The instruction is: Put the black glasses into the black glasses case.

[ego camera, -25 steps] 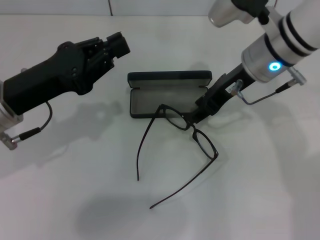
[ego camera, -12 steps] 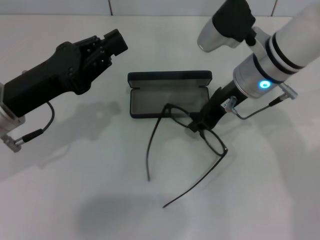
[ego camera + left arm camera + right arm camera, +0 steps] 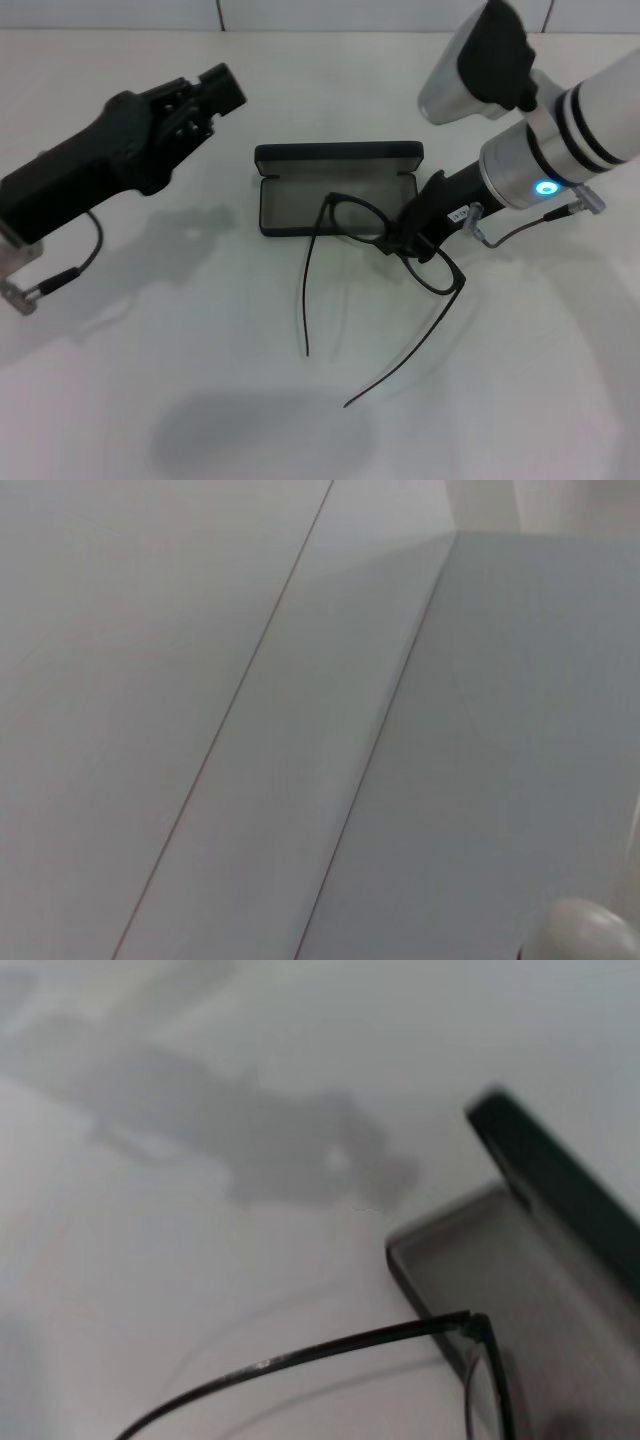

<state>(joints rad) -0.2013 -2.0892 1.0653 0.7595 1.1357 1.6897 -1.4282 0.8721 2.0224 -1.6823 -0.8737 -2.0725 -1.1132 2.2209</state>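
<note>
The black glasses case (image 3: 300, 212) lies open in the middle of the table, grey lining up and lid (image 3: 338, 155) standing at the back. My right gripper (image 3: 402, 243) is shut on the black glasses (image 3: 350, 215) near the bridge and holds them tilted above the table. One lens hangs over the case's front right part, the other (image 3: 440, 275) outside it. The temple arms (image 3: 306, 300) trail toward me. The right wrist view shows one temple arm (image 3: 300, 1350) and the case lining (image 3: 500, 1280). My left gripper (image 3: 222, 85) hovers left of the case.
The white table (image 3: 150, 400) carries only the case and the glasses. A tiled wall edge runs along the far side (image 3: 220, 15). The left wrist view shows only pale wall panels (image 3: 200, 680).
My right gripper has shifted the glasses slightly right. One lens now hangs over the case and the temple tips have shifted right. The left gripper has drifted slightly left.
</note>
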